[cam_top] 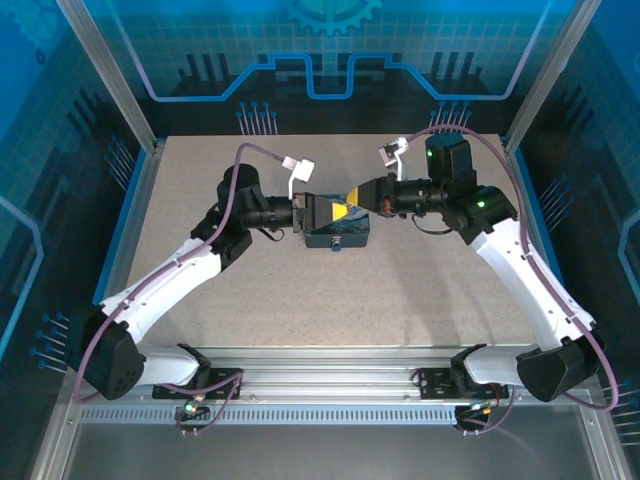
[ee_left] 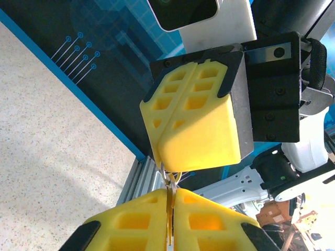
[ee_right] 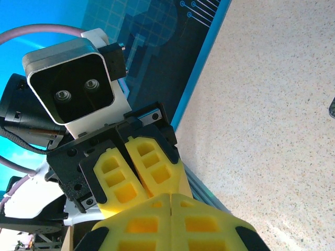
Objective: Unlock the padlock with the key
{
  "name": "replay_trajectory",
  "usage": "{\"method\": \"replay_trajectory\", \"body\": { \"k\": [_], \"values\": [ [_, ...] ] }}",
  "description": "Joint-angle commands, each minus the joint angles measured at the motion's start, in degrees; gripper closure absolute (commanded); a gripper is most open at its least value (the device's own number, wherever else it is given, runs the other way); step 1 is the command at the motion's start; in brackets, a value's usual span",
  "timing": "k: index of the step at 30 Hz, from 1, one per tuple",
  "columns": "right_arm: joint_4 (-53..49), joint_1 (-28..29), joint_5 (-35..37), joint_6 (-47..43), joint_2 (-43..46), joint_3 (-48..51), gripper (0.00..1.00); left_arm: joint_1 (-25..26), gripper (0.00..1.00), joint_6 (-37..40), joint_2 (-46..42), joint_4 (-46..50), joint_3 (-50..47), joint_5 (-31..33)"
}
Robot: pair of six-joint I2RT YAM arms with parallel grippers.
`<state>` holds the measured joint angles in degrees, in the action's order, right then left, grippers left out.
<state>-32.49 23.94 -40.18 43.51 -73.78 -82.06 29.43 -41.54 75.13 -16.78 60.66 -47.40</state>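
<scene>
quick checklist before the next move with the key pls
1. Left pincer shut on key: ok
2. Right pincer shut on key ring: ok
3. Padlock hanging on front of box beneath both pincers: ok
4. Padlock held steady by a pincer: not ok
5. Keyhole facing: cannot tell
6. Key tip free for insertion: cannot tell

The key [ee_left: 170, 194] is mostly buried between the left gripper's [ee_left: 170, 203] fingers; the padlock [cam_top: 337, 239] is in open view, its details too small.
</scene>
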Motion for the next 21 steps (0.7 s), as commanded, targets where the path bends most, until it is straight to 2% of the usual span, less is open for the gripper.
{"method": "replay_trajectory", "body": {
  "k": [1, 8, 11, 18, 20, 21],
  "values": [
    [0.27, -1.40, -0.94, -0.27, 2.11, 0.30, 1.00, -0.34, 0.88, 1.22, -2.18, 1.75, -1.60, 0.11],
    [0.59, -1.62, -1.52, -0.11, 1.97, -0.03, 1.00, -0.36, 0.91, 1.48, -2.83, 2.50, -2.22, 0.41],
    [0.59, -1.67, -1.70, -0.15, 1.86, 0.05, 1.00, -0.34, 0.95, 2.00, -3.00, 3.12, -1.98, 0.47],
    [0.86, -2.14, -1.56, -0.38, 2.66, 2.16, 1.00, -0.43, 0.96, 4.23, -3.15, 7.02, -0.60, 0.59],
    [1.26, -2.23, -1.67, -0.45, 3.06, 2.99, 1.00, -0.47, 1.00, 4.63, -3.23, 7.74, -0.42, 0.53],
    [1.25, -2.28, -1.65, -0.76, 3.24, 3.28, 0.98, -0.50, 1.00, 4.70, -3.15, 8.15, -0.25, 0.47]
  ]
}}
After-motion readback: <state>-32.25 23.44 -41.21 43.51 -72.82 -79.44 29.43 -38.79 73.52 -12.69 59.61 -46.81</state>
